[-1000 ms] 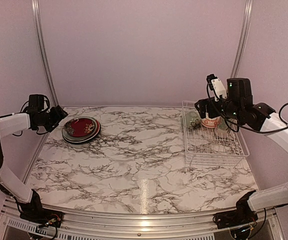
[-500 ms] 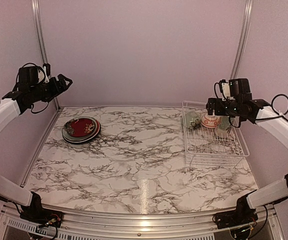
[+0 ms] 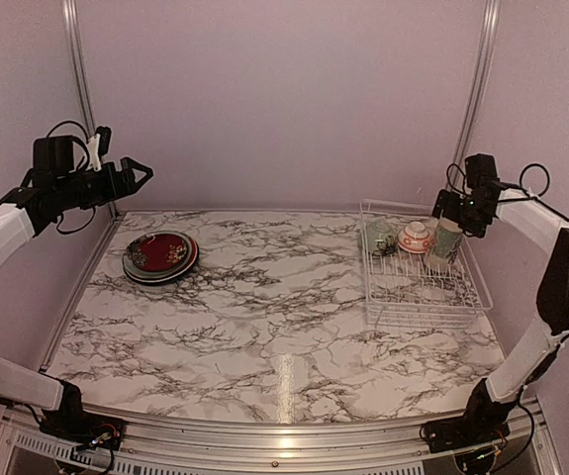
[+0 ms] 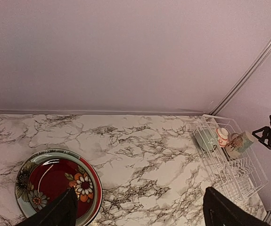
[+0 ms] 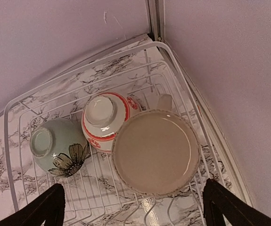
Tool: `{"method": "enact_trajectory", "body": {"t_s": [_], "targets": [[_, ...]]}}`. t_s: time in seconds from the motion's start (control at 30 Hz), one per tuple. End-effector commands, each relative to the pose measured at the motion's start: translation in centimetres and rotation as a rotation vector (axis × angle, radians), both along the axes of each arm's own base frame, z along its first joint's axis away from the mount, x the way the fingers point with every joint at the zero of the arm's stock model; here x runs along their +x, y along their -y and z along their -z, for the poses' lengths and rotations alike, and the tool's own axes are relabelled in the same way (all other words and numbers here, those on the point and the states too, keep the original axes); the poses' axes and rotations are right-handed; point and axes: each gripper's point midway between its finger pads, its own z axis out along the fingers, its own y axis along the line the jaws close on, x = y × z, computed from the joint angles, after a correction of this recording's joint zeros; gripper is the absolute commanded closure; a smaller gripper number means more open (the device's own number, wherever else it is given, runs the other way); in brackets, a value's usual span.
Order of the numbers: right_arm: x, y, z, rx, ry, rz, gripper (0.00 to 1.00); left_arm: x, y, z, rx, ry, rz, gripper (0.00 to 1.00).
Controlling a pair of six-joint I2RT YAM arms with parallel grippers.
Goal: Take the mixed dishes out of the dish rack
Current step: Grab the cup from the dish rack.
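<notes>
The white wire dish rack (image 3: 428, 317) stands at the right of the table. It holds a pale green flower bowl (image 3: 379, 236), an orange-red-and-white bowl (image 3: 418, 236) and a tall green patterned mug (image 3: 445, 242). My right gripper (image 3: 454, 210) hovers open and empty above the mug. In the right wrist view the mug (image 5: 155, 151) lies between the spread fingers, with the red-and-white bowl (image 5: 103, 120) and the green bowl (image 5: 55, 150) to its left. A stack of plates (image 3: 160, 256), dark red on top, sits at the far left. My left gripper (image 3: 138, 172) is open and empty, high above them.
The left wrist view shows the plate stack (image 4: 55, 186) at lower left and the rack (image 4: 242, 175) at far right, with bare marble table (image 4: 144, 150) between. Walls close in behind and at both sides. The rack stands close to the right wall (image 5: 229, 70).
My left arm has risen from beside the plate stack and swung right, now high above it. My right arm has drawn back toward the right wall, over the rack's far right corner.
</notes>
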Motion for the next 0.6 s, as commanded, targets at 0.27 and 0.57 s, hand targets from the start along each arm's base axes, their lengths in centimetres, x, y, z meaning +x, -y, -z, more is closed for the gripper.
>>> {"method": "enact_trajectory", "body": {"t_s": [0.27, 0.57], "targets": [[4.1, 2.7, 3.6, -0.056, -0.100, 0.099, 0.02, -1.2, 0.1, -0.7, 0.022, 0.038, 0.018, 0.05], [4.5, 3.1, 6.1, -0.099, -0.155, 0.084, 0.11, -0.9, 0.0, -0.1, 0.022, 0.028, 0.014, 0.05]]}}
